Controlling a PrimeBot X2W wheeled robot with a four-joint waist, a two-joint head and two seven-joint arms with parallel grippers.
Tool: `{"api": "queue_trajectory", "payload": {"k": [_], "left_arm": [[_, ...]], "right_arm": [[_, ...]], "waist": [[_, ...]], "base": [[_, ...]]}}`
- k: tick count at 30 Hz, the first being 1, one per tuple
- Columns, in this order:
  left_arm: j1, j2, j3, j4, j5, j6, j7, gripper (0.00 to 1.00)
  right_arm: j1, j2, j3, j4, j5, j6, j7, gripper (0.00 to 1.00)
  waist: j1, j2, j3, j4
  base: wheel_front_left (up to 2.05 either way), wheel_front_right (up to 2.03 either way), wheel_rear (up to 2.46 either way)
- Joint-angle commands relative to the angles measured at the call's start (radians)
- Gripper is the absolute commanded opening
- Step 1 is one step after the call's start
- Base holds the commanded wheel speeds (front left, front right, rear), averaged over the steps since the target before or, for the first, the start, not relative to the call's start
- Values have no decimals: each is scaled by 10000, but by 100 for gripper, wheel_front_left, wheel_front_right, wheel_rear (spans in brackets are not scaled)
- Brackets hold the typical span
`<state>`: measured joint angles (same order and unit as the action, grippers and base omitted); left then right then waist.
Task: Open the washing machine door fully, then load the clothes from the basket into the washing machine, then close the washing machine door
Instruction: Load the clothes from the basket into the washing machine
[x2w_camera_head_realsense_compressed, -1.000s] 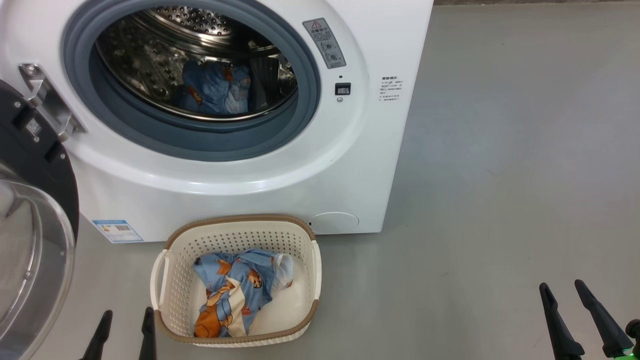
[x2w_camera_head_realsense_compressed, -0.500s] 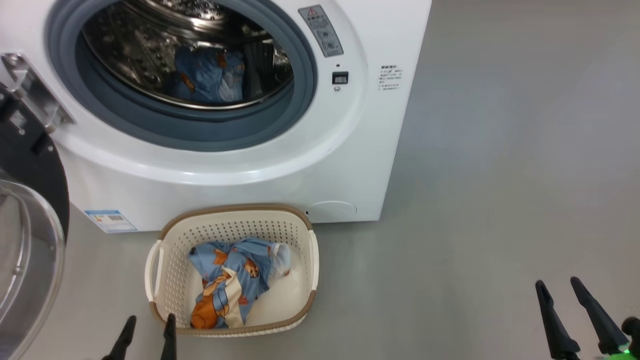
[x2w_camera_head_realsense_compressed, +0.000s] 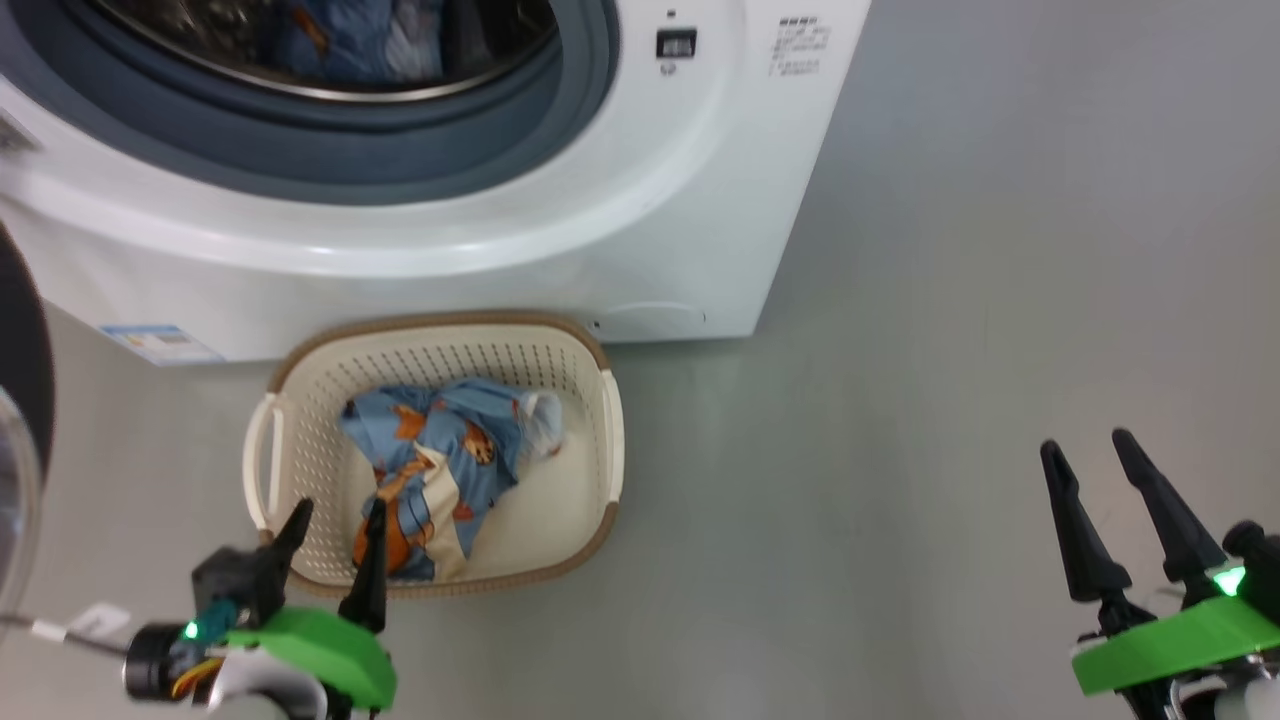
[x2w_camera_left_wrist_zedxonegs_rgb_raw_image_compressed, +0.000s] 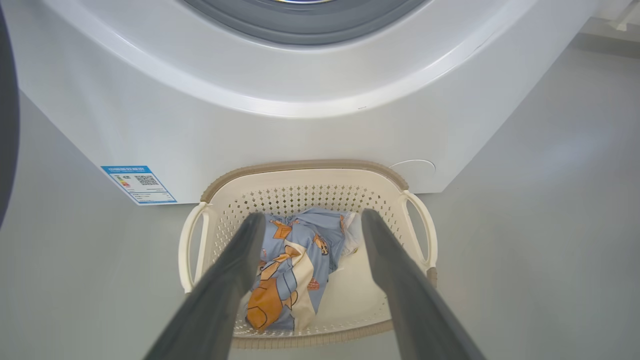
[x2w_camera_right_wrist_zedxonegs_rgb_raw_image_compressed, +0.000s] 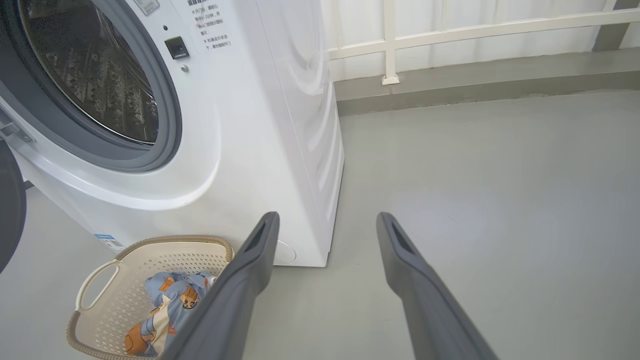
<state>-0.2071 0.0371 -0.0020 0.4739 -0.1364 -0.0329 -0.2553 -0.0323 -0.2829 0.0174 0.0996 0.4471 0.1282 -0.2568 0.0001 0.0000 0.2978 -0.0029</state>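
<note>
Lower left: left gripper (x2w_camera_head_realsense_compressed: 338, 510) spread wide, empty, at near rim of basket (x2w_camera_head_realsense_compressed: 440, 322) with clothes (x2w_camera_head_realsense_compressed: 440, 450) inside. Lower right: right gripper (x2w_camera_head_realsense_compressed: 1085, 445) equally spread, empty, over floor (x2w_camera_head_realsense_compressed: 900, 300).

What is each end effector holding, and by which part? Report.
Nothing is held. The left end effector is open, pointing at the clothes in the basket; the right end effector is open, away from them.

A low grey ledge (x2w_camera_right_wrist_zedxonegs_rgb_raw_image_compressed: 475, 75) is seen raised along the room's edge. In front of the ledge a smooth grey floor (x2w_camera_right_wrist_zedxonegs_rgb_raw_image_compressed: 500, 165) is spread, dully glossed by soft, diffuse light. On the ledge a white railing (x2w_camera_right_wrist_zedxonegs_rgb_raw_image_compressed: 389, 45) is mounted, and pale panelling (x2w_camera_right_wrist_zedxonegs_rgb_raw_image_compressed: 450, 50) is set behind it.
</note>
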Motion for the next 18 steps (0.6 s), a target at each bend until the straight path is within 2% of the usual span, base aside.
{"api": "queue_trajectory", "payload": {"k": [1, 8, 18], "left_arm": [[-524, 131, 196, 169, 165, -69, -65, 100], [-2495, 239, 40, 2193, 562, -192, -65, 100], [-5161, 769, -159, 5208, 827, -382, -65, 100]], "right_arm": [[-272, -197, 245, -264, 99, 25, -49, 100], [-1221, -233, 628, -359, 136, 25, -49, 100], [-2138, -296, 785, -549, 237, 25, -49, 100]], "waist": [[-1, 0, 984, -127], [-1, 0, 2227, -358], [-1, 0, 3785, -662]], "base": [[0, 0, 0], [0, 0, 0], [0, 0, 0]]}}
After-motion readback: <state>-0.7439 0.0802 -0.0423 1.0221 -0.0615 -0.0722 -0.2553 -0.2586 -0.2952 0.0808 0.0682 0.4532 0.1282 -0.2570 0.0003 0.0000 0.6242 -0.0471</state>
